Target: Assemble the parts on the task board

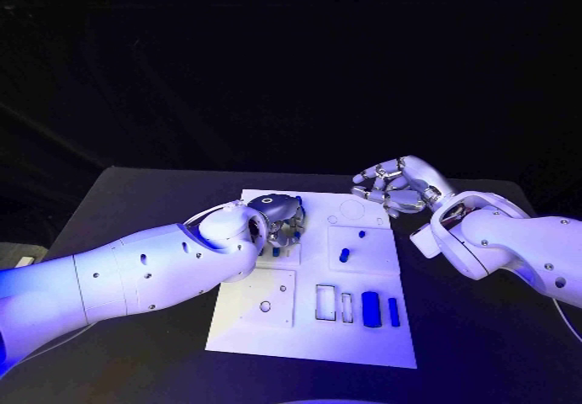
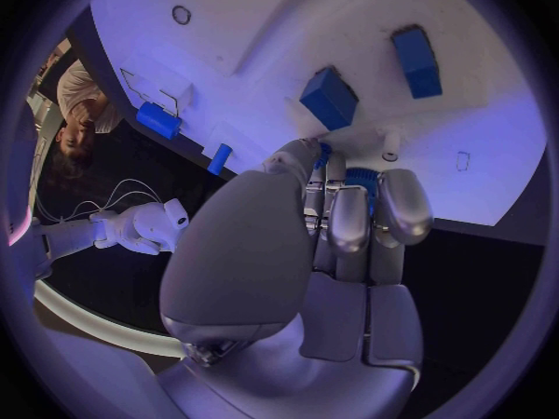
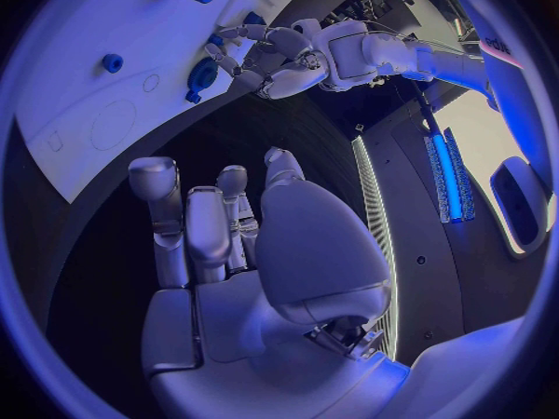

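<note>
The white task board (image 1: 313,332) lies in the middle of the black table. My left hand (image 1: 277,219) is over its far left part, fingers curled down around a blue part (image 2: 360,180); from the right wrist this hand (image 3: 265,58) has the round blue part (image 3: 204,73) at its fingertips, just above the board. Beyond the board's far right corner, my right hand (image 1: 393,187) hovers over bare table with its fingers (image 3: 192,228) loosely bent and nothing in them. A small blue peg (image 1: 345,254) stands mid-board. Two blue blocks (image 1: 371,309) lie at the near right.
Two empty rectangular slots (image 1: 325,303) sit beside the blue blocks. More blue pieces (image 2: 330,98) stand on the board ahead of my left hand, with a white post (image 2: 391,142) close to its fingertips. Bare black table (image 1: 485,337) surrounds the board.
</note>
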